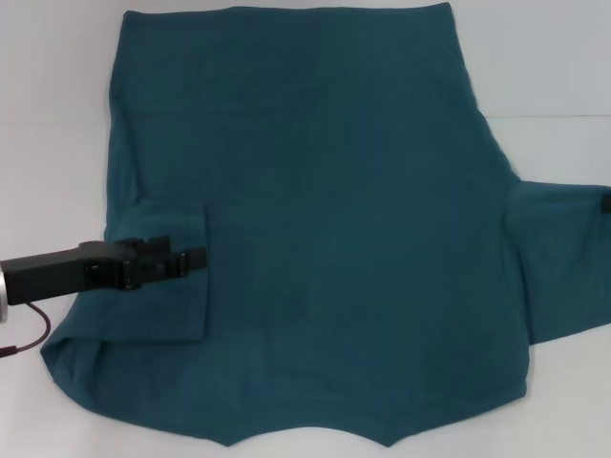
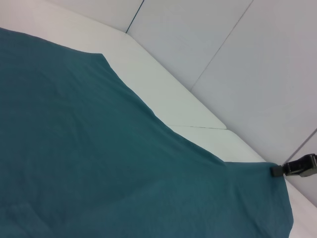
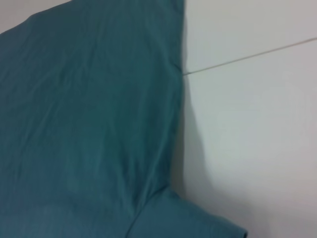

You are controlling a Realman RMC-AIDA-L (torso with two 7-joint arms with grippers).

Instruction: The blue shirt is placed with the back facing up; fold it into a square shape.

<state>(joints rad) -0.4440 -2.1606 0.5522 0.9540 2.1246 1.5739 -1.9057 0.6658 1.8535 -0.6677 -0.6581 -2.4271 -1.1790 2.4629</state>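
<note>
The blue shirt point(image 1: 334, 210) lies spread on the white table with its plain back up, hem at the far side. Its left sleeve point(image 1: 167, 305) is folded inward over the body. My left gripper point(image 1: 194, 260) reaches in from the left, low over that folded sleeve, with its fingers apart at the sleeve's edge. The right sleeve point(image 1: 558, 258) still lies spread outward. My right gripper point(image 1: 606, 202) shows only as a dark tip at the right edge of the head view; in the left wrist view the right gripper point(image 2: 296, 166) sits at the sleeve's corner.
White table point(image 1: 57, 114) surrounds the shirt, with a seam line point(image 1: 554, 113) at the right. A red cable point(image 1: 29, 334) hangs from the left arm near the table's front left. Pale wall panels point(image 2: 237, 64) stand beyond the table.
</note>
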